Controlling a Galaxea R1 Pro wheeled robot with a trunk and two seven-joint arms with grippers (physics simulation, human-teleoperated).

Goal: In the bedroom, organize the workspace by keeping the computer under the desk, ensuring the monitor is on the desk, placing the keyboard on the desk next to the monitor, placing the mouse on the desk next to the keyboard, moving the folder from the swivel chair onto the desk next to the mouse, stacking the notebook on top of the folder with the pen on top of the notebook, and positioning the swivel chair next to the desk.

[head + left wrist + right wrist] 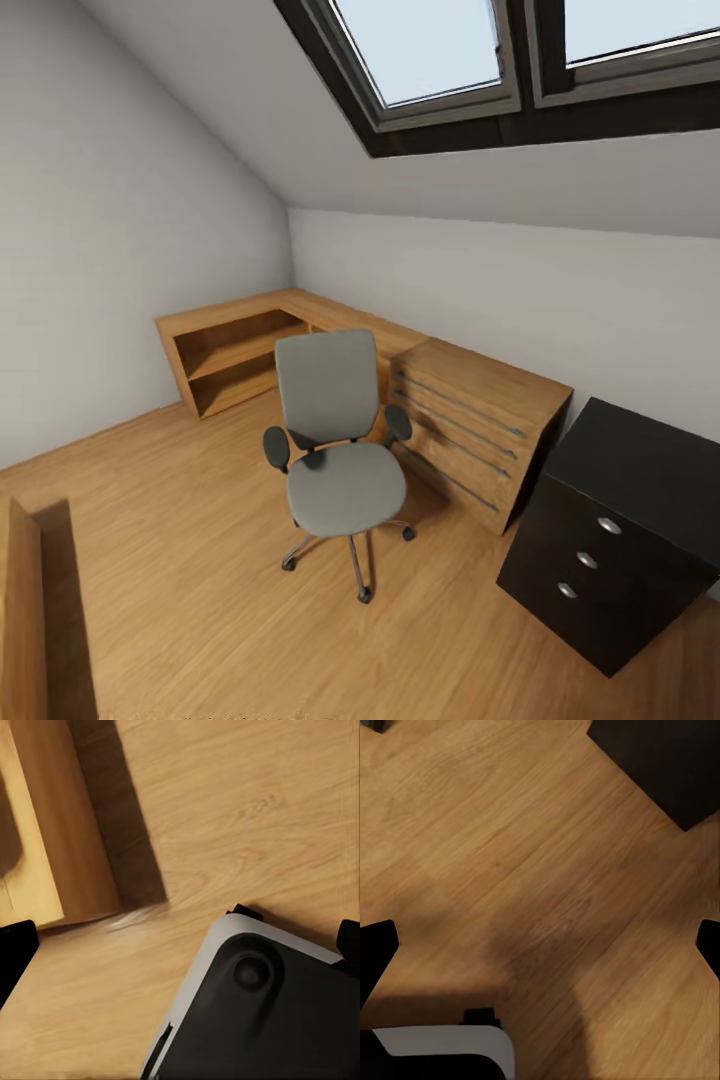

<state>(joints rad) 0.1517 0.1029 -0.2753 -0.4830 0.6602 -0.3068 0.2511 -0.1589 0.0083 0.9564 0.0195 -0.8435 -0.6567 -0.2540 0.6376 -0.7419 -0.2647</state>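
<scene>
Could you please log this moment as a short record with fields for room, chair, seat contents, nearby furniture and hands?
room: attic bedroom, sloping pale walls, skylight, wood plank floor
chair: swivel chair standing on the floor, apart from the furniture
seat contents: grey seat looks bare, no folder seen on it
nearby furniture: wooden drawer chest behind the chair; wooden corner shelf; black drawer unit with silver knobs at right
left hand: fingers spread, nothing between, over floor
right hand: fingers spread, nothing between, over floor
</scene>
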